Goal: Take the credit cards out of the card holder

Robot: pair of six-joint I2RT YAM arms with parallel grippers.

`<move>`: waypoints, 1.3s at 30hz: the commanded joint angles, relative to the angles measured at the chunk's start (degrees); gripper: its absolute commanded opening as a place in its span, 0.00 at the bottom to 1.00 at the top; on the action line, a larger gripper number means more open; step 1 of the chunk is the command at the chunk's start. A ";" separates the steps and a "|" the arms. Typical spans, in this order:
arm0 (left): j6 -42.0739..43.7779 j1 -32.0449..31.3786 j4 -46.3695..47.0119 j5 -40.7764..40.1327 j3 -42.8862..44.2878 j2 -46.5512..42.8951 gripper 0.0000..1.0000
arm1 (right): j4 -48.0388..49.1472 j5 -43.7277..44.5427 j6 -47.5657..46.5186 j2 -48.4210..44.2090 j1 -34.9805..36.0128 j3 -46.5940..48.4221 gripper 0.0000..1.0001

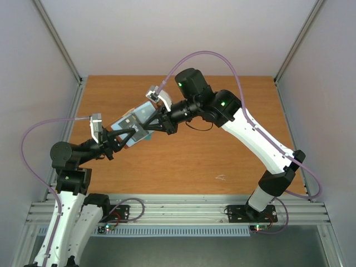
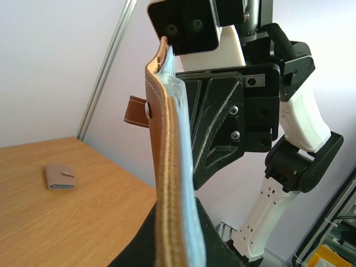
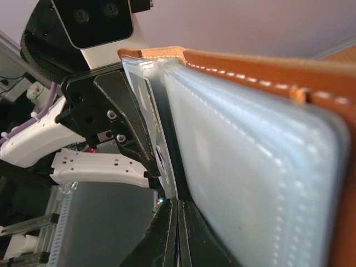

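Note:
The card holder (image 1: 146, 111) hangs open in mid-air between both arms. In the left wrist view the card holder (image 2: 164, 167) is edge-on: brown leather, pale blue-grey sleeves, a snap tab (image 2: 136, 111). My left gripper (image 1: 118, 139) (image 2: 178, 242) is shut on its lower edge. A black credit card (image 1: 130, 120) with white markings shows in it from above. My right gripper (image 1: 149, 128) (image 3: 178, 222) has its fingers pressed together where the thin edge of a credit card (image 3: 154, 117) runs down into them, beside the pale sleeves (image 3: 250, 167).
A small brown folded wallet (image 2: 59, 177) lies on the wooden table (image 1: 222, 150), seen only from the left wrist. Grey walls stand on three sides. A metal rail (image 1: 178, 210) with both arm bases runs along the near edge.

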 commanded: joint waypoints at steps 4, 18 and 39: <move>0.13 -0.30 2.54 1.28 0.06 -0.15 0.17 | 5.82 -2.37 0.16 -3.37 -0.69 -4.10 0.01; -0.17 -0.30 2.81 0.16 0.36 0.98 0.09 | 0.52 1.85 -1.55 -7.21 -4.47 -4.58 0.01; 2.06 -0.30 1.71 -0.13 0.44 0.85 0.00 | -3.53 -4.00 -1.47 -1.65 -4.21 0.91 0.02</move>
